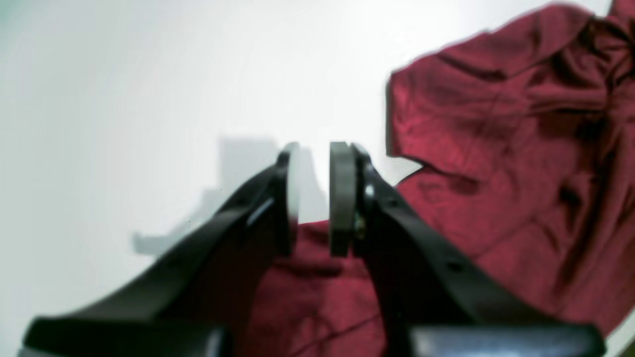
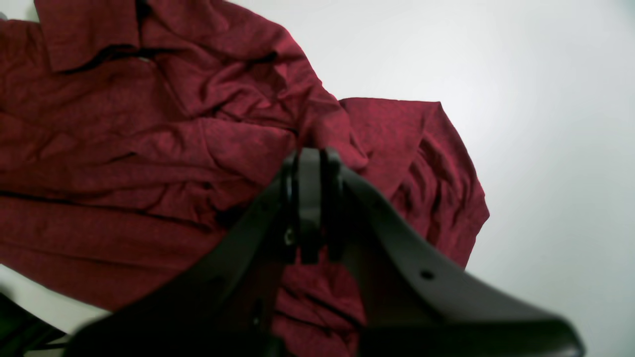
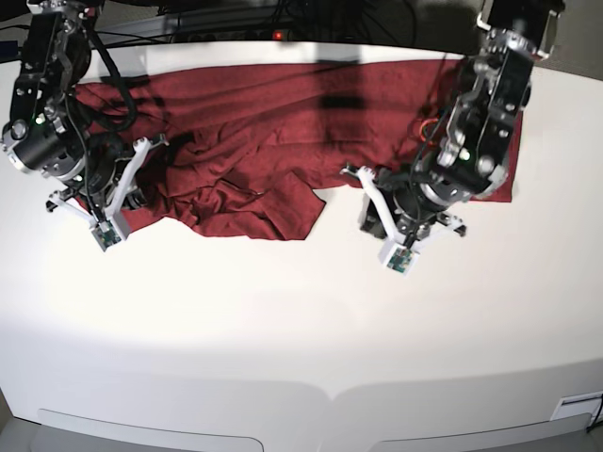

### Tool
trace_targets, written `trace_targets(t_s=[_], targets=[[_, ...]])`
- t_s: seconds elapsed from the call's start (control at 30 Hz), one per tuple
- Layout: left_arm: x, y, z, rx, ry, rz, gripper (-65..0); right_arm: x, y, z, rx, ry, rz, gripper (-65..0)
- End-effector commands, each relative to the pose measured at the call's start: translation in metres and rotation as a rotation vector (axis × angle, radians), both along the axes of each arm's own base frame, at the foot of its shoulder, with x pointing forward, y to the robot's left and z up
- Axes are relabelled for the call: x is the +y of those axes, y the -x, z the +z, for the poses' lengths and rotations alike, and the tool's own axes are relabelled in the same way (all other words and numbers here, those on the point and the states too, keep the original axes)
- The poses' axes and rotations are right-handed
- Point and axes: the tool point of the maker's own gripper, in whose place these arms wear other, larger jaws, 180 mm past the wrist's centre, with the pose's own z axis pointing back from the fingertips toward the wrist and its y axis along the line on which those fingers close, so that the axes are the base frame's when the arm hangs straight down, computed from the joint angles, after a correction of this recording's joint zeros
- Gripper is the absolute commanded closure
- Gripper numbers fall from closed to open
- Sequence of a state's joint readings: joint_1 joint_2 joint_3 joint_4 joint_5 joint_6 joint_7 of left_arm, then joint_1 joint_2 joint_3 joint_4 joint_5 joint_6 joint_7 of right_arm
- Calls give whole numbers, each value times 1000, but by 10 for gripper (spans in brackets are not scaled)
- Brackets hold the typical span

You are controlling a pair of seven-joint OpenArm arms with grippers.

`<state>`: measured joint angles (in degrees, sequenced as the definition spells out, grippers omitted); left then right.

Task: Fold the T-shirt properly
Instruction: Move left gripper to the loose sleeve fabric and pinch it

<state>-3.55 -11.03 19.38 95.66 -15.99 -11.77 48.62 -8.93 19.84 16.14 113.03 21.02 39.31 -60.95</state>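
White counter [image 3: 283, 320] all round, bright and bare on the near side, and the shirt [image 3: 264, 122] lies spread across the far half, reaching almost from my one arm to the other. It's crumpled, not flat: a bunched lobe sags toward me near the middle, with ridges and creases all over.

My left claw [image 1: 313, 198] is parted a little, a narrow gap between the pads [image 1: 342, 198], and nothing in it; it hangs just over the shirt's edge on the right of the scene. My right claw [image 2: 311, 203] is pressed closed, high over the rumpled cloth at the left end. Whether a pinch of fabric sits between those pads, I can't tell.

By my reckoning this cloth is thin, soft and light. It'll drape and slide rather than hold a shape, and a grab in the middle would only drag up a heap. Better to take it at hems and corners, such as the squared flap [image 2: 392, 124] beside my left claw, and pull outward to flatten it first.
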Motion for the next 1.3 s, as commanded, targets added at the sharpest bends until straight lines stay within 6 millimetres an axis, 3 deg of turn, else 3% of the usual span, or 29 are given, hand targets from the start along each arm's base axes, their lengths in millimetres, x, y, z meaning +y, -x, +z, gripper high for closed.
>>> trace_targets(t_s=[0.0, 0.07, 0.17, 0.33, 0.53, 0.67, 0.87, 0.9, 0.97, 1.0, 1.27], targets=[[-9, -8, 7, -15, 23, -24, -106, -1, -6, 11, -43, 4, 6, 0], [-19, -8, -2, 26, 28, -50, -128, -1, -6, 11, -43, 4, 5, 0], [-39, -9, 1, 37, 75, -57, -166, -1, -6, 11, -43, 4, 5, 0], [-69, -7, 4, 32, 145, -83, -166, -1, -6, 11, -43, 4, 5, 0], [-76, 0, -39, 113, 53, -105, -166, -1, -6, 11, -43, 4, 5, 0], [-86, 4, -55, 135, 68, -115, -166, -1, -6, 11, -43, 4, 5, 0], [-74, -4, -68, 108, -12, -69, -162, -1, -6, 11, -42, 4, 5, 0], [-72, -7, -67, 90, -21, -59, -140, -1, -6, 11, -43, 4, 5, 0], [-64, -16, -65, 49, -47, -17, -11, -1, -6, 11, -43, 4, 5, 0], [-60, -21, -64, 23, -66, 1, 0, -1, -6, 11, -43, 4, 5, 0], [-20, -57, -47, -158, -268, 74, 0, -1, -6, 11, -43, 4, 5, 0]])
